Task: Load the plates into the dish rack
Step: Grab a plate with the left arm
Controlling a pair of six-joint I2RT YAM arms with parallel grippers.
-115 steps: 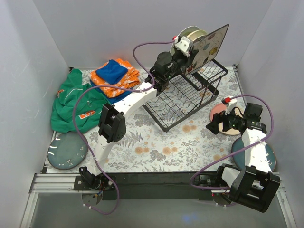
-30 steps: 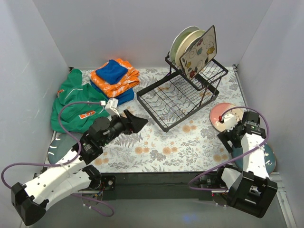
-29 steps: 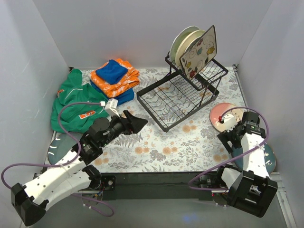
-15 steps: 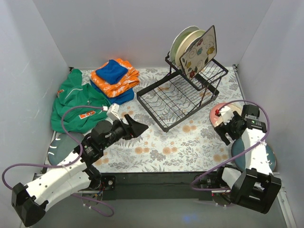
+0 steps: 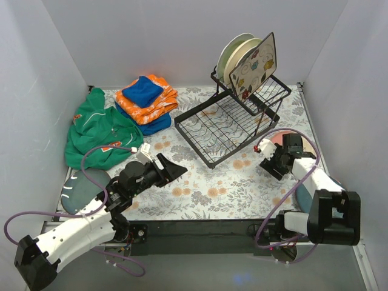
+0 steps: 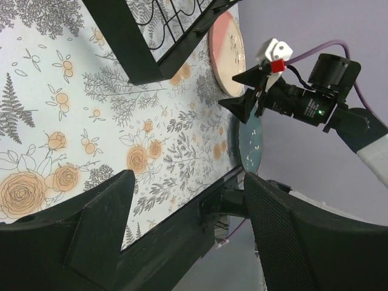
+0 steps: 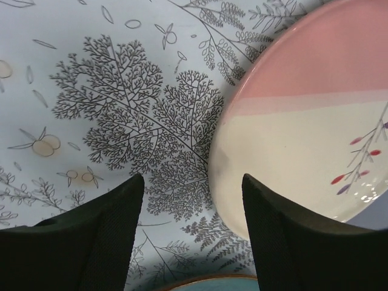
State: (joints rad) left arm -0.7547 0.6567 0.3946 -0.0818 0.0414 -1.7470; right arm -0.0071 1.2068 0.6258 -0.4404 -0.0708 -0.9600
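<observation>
The black wire dish rack point(image 5: 233, 124) stands at the back right. Its raised tier holds two round pale plates point(image 5: 237, 48) and a square flowered plate point(image 5: 257, 60) on edge. A pink-and-cream plate point(image 7: 309, 133) lies flat on the table beside the rack. My right gripper point(image 5: 270, 159) hangs open over its left rim, which sits between the fingers nearer the right one, apart from both. One dark teal plate point(image 5: 301, 189) lies under the right arm, another point(image 5: 82, 191) at the near left. My left gripper point(image 5: 176, 168) hovers open and empty over the table's middle.
A green garment point(image 5: 97, 133) and folded orange and blue cloths point(image 5: 145, 100) lie at the back left. White walls close in three sides. The left wrist view shows the rack's corner point(image 6: 139, 42), the pink plate point(image 6: 227, 57) and the right gripper point(image 6: 233, 91).
The right gripper has lowered to the pink plate's left rim and its jaws have narrowed a little. The left arm has drawn back far toward the near edge.
</observation>
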